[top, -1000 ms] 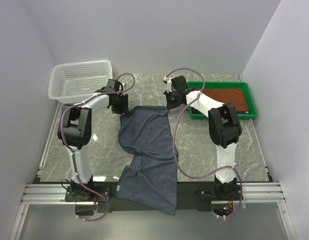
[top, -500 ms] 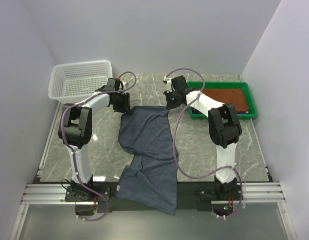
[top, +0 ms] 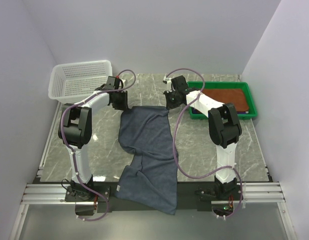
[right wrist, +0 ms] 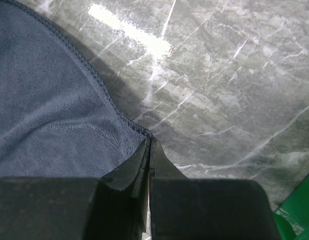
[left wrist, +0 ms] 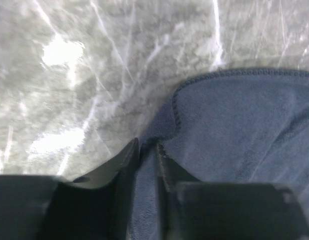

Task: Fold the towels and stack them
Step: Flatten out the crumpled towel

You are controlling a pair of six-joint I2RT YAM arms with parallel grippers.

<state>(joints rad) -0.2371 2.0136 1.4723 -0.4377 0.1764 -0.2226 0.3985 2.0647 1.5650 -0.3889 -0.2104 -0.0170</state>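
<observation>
A grey-blue towel [top: 146,140] lies spread down the middle of the marble table, its near end hanging over the front edge. My left gripper [top: 120,101] sits at the towel's far left corner. In the left wrist view the gripper [left wrist: 146,145] is still closing its fingers around a fold of the towel [left wrist: 244,125]. My right gripper [top: 170,101] is at the far right corner. Seen from the right wrist, that gripper [right wrist: 149,141] is shut, with the towel [right wrist: 49,110] hem running into its tips. A rust-brown towel [top: 227,96] lies flat in the green tray [top: 220,117].
A white mesh basket [top: 79,80] stands at the far left of the table, just behind the left arm. The green tray [right wrist: 294,210] is close to the right gripper's right side. White walls enclose the table on three sides.
The left gripper has narrowed its jaws onto the towel's far left corner and shifted slightly away from the bases. The right arm and the towel have stayed put.
</observation>
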